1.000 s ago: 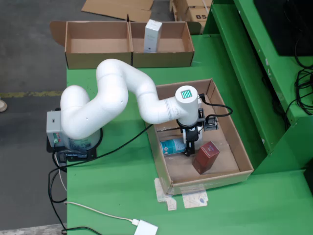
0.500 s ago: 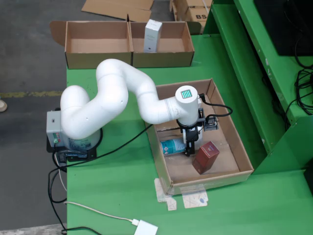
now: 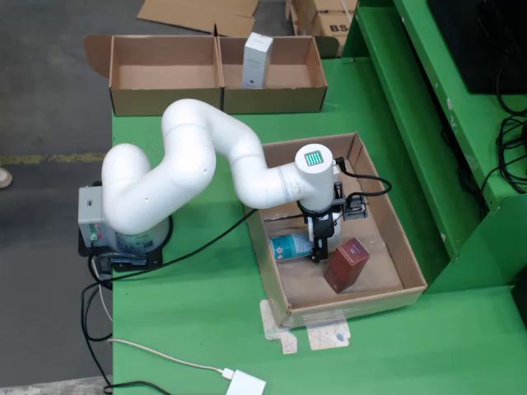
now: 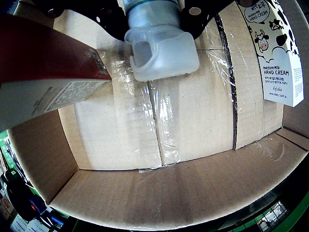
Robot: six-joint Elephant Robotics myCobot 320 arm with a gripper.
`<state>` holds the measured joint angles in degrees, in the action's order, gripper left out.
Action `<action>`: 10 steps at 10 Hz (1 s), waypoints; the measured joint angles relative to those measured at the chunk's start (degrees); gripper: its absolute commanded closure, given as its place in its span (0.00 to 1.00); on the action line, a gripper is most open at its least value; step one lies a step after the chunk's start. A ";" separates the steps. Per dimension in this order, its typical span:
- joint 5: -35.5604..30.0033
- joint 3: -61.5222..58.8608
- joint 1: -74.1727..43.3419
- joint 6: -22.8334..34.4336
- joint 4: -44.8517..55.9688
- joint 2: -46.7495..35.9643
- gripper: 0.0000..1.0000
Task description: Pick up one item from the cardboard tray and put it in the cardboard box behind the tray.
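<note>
Gripper down inside cardboard tray, jaws clamped on clear bottle lying on tray floor. Dark red carton just beside. Hand cream box nearby.

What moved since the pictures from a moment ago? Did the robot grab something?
Nothing visibly changed. The arm holds the same pose, with the tool down in the cardboard tray on the blue-and-white item, beside the dark red box. Both items lie where they were, and the white carton stands in the cardboard box behind. The tool grips the blue-and-white item.
</note>
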<state>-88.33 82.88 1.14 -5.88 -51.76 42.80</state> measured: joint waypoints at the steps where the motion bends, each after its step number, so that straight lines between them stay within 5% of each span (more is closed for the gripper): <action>1: 0.00 0.00 0.00 0.00 0.00 0.00 1.00; 10: 0.36 2.19 0.44 -0.53 -1.41 -1.76 1.00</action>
<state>-87.97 85.07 1.58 -6.41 -53.17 41.04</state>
